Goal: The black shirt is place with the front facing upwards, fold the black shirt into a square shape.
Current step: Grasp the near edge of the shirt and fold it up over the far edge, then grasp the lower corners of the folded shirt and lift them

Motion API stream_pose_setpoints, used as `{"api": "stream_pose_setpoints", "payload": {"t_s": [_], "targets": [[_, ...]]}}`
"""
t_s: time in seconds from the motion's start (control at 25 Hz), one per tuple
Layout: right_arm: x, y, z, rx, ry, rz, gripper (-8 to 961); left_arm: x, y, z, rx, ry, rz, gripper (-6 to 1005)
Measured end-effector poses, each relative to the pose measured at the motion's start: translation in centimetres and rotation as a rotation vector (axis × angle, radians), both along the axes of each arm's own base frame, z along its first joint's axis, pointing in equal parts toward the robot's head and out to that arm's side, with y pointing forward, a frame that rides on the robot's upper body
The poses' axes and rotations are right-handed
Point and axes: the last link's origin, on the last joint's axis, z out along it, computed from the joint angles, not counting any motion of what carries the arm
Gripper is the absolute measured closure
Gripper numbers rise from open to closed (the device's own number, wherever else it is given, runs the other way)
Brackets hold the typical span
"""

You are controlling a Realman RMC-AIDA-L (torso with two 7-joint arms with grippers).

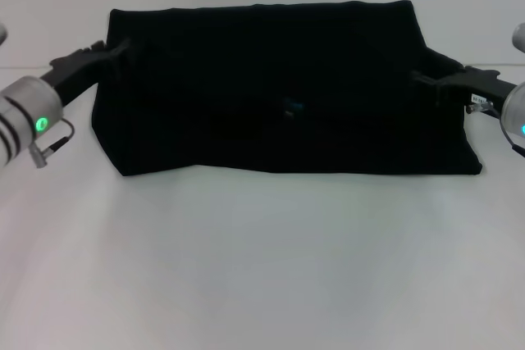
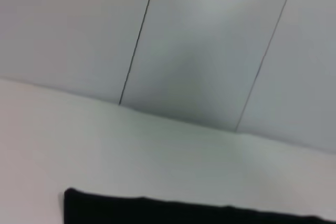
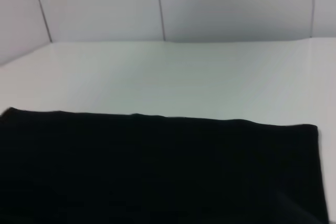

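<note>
The shirt lies on the table, long axis side to side. The left claw and right claw are each opening above an end, equally near.

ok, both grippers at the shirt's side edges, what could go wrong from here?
1. Left gripper and right gripper sit at different heights above the shirt, so the next fold may come out skewed.
2. The shirt is a wide band, not yet square; its near edge runs nearly straight.
3. Black fingers against black cloth would hide a grip; a slip could go unnoticed.
</note>
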Motion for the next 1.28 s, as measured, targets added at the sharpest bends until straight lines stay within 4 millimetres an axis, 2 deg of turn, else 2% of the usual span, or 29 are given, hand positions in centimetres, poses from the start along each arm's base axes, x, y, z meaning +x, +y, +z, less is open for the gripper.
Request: {"api": "stream_pose_setpoints", "payload": {"t_s": [0.16,0.44,0.6,0.8,1.12,1.28], "targets": [[-0.1,-0.6,0.7,-0.006,0.051,0.035,435,-0.2,-0.9,1.3,0.019,-0.047,-0.054,565],[0.0,-1.7,3.1,0.046,0.181,0.091,104,0.5,-2.2,3.3,0.031,-0.109,-0.178,284],[0.8,-2.2,4.1,0.053,0.189,0.065,106,0.5,-2.4,3.7,0.031,-0.108,-0.186,135],[1.1,-3.1,5.0,0.036,0.204,0.080,107,0.4,-2.8,3.8,0.023,-0.101,-0.204,47],[-0.6,-4.3,6.5,-0.084,0.323,0.183,110,-0.7,-4.4,3.6,-0.136,-0.025,-0.218,48],[-1.3,-4.2,6.5,-0.135,0.331,0.192,112,-1.2,-5.0,3.7,-0.164,0.005,-0.219,47]]}}
